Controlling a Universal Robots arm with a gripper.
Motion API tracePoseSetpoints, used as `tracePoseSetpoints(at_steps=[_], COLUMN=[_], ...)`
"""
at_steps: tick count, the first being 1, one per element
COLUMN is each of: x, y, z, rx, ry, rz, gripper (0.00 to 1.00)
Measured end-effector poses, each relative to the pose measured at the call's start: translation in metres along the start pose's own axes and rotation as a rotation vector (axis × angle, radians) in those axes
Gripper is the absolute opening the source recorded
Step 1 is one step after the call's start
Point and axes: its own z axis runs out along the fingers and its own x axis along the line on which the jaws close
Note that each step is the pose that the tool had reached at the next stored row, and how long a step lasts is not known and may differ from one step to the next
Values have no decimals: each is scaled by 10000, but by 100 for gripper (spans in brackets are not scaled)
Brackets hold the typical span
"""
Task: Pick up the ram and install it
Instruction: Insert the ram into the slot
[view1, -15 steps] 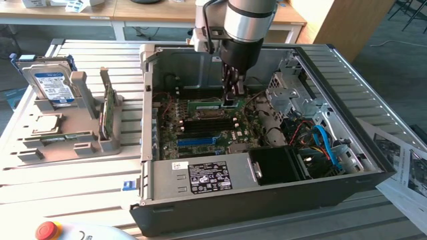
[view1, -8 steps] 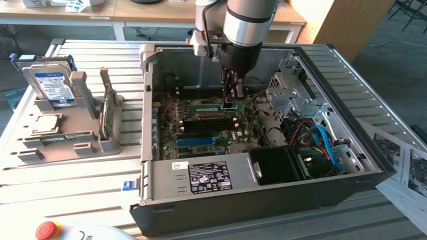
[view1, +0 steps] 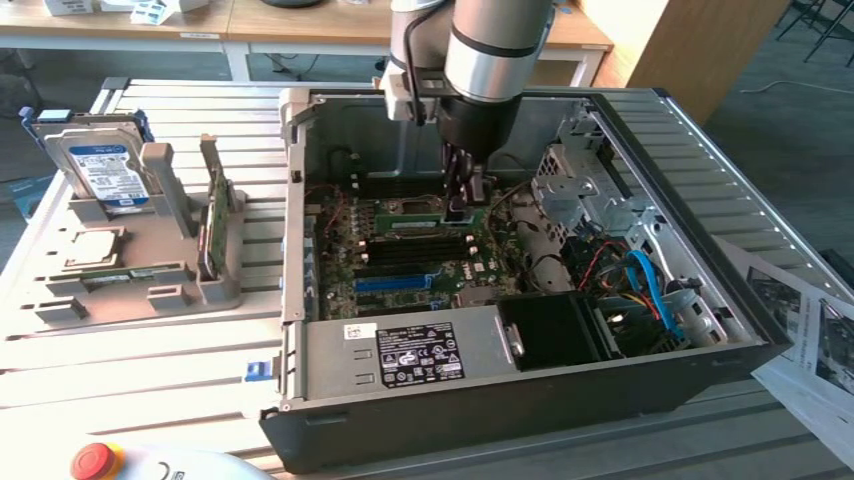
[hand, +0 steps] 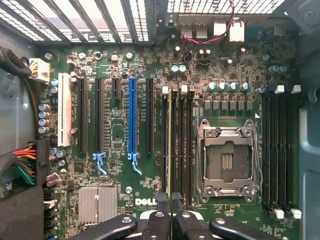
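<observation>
The claw (hand: 170, 199) is shut, its two black fingertips (hand: 162, 200) pressed together with only the thin ram between them. It hangs low inside the open case (view1: 534, 400), holding the ram by one end. The ram is held on edge above the black slots on the board (hand: 215, 80), seen as a thin pale-green strip running away from the claw. In the exterior view it shows as a short green bar (view1: 416, 222) just beside the claw (view1: 461, 210). Those slots form a bank between the blue slot (hand: 132, 120) and the open CPU socket (hand: 227, 162). A second bank (hand: 277, 150) lies on the socket's far side. Nearer the exterior camera, a labelled power supply (view1: 414, 355) fills the case wall. On the slatted table (view1: 134, 370) at the exterior view's left, a grey holder (view1: 160, 290) carries a green card (view1: 214, 230) on edge and a hard drive (view1: 104, 170). A red button (view1: 94, 460) sits at the near edge.
</observation>
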Motion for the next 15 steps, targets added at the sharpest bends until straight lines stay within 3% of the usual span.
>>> tracePoseSetpoints(at_steps=[15], x=[0], y=[0], z=[23], rx=[-17], ry=[1], rz=[-84], gripper=[12])
